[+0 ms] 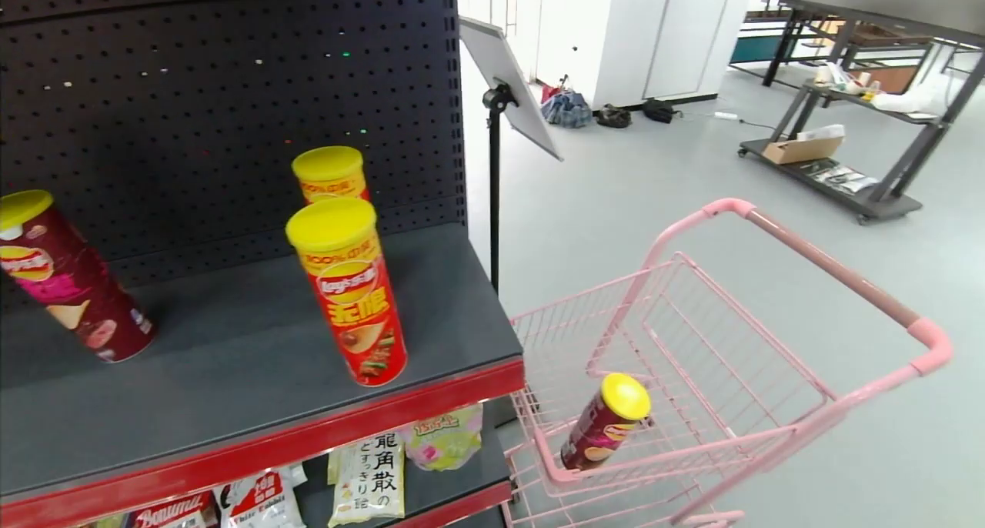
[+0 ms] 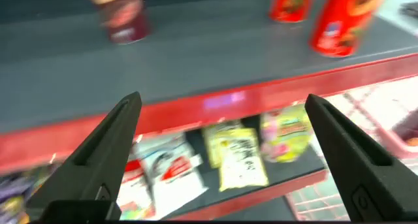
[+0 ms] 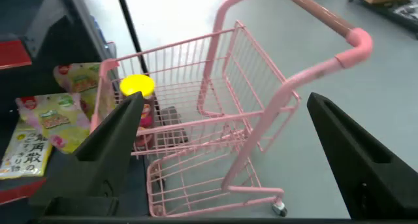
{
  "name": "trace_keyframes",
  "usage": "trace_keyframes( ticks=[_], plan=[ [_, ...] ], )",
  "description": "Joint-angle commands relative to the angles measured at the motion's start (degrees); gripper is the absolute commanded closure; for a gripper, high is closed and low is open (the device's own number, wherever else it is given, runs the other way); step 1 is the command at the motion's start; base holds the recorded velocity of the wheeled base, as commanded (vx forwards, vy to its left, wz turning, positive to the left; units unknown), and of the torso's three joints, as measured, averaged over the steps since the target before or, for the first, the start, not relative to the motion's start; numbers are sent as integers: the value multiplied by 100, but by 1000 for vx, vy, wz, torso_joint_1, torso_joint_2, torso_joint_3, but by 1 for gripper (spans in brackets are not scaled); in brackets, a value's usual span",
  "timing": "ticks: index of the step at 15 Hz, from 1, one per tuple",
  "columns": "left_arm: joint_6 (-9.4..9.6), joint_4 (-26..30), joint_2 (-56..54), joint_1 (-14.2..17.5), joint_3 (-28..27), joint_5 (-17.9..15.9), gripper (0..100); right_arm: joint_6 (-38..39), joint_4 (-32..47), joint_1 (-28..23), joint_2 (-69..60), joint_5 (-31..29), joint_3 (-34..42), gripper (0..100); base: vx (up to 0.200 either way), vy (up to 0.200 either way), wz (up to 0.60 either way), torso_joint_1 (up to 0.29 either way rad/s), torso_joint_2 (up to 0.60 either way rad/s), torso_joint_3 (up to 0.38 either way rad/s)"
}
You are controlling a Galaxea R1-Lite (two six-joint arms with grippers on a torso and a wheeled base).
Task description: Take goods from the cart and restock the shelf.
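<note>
The pink cart [image 1: 808,255] stands in the lower right of the head view, just beside the end of the dark shelf [image 1: 231,359] that takes up the lower left. A maroon can [image 1: 604,424] with a yellow lid leans tilted in the cart's basket, on the side nearest the shelf. On the shelf a red can [image 1: 350,301] stands upright near the front edge, left of centre, and a rear red can [image 1: 331,174] stands behind it, close to the pegboard back [image 1: 192,74]. A second maroon can [image 1: 69,282] stands at the far left edge, well apart from both. Snack bags [image 1: 369,478] lie on the lower shelf beneath. The left hand [image 2: 222,98] is spread wide and holds nothing, facing the shelf's red front edge. The right hand [image 3: 225,96] is spread as well and holds nothing, with the cart and its can seen between its fingers
</note>
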Motion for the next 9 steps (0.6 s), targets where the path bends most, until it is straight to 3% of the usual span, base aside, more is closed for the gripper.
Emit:
trace_keyframes(
  ticks=[1,5,9],
  plan=[
    [-3,-2,5,2,0,3,0,0,-2,0,1,10,-4,0,0,0,0,0,0,0],
    [-3,-2,5,2,0,3,0,9,-2,0,1,1,-4,0,0,0,0,-20,32,26],
    [-3,-2,5,2,0,3,0,9,-2,0,1,1,5,0,0,0,0,-138,340,188]
  ],
)
